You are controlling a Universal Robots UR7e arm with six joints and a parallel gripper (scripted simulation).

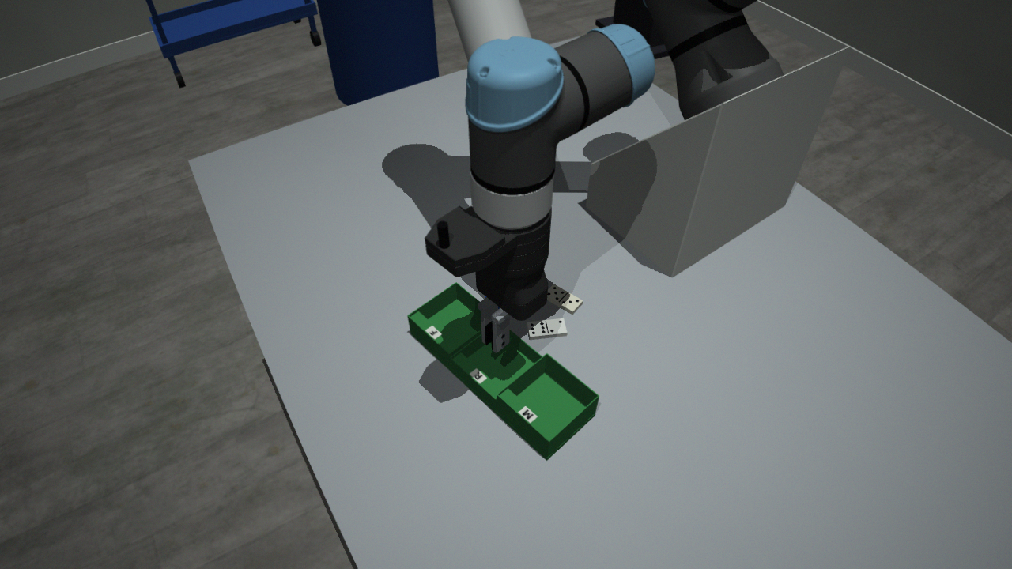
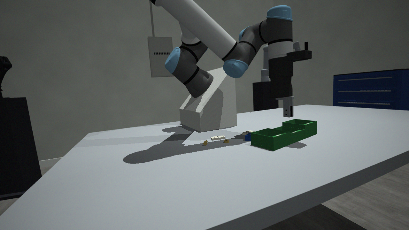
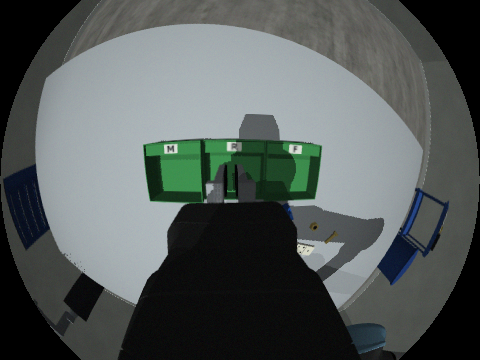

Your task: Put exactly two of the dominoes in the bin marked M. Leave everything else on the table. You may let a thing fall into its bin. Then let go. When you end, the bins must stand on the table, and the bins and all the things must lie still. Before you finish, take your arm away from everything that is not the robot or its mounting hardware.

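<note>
My gripper [image 1: 493, 346] [image 2: 288, 115] [image 3: 231, 174] points down above the middle bin R, fingers a narrow gap apart, with nothing seen between them. Bin M [image 1: 572, 425] [image 2: 311, 128] [image 3: 154, 178] is the end bin of the green row and stands on the table; its visible floor is bare. A white domino [image 1: 547, 328] lies flat beside the row. A cream domino [image 1: 572, 303] lies just behind it, partly in shadow. Another domino [image 2: 218, 137] [image 3: 306, 249] lies farther off, hidden by the arm in the top view.
Bin R [image 3: 234, 156] and bin F [image 2: 263, 142] [image 3: 310, 156] adjoin in the row. A blue block [image 2: 248, 137] [image 3: 288, 212] lies close behind the row. A brass nut [image 2: 226, 141] [image 3: 314, 226] and a brass bolt [image 2: 205, 142] [image 3: 331, 237] lie beyond. The grey robot base [image 1: 679, 205] stands behind.
</note>
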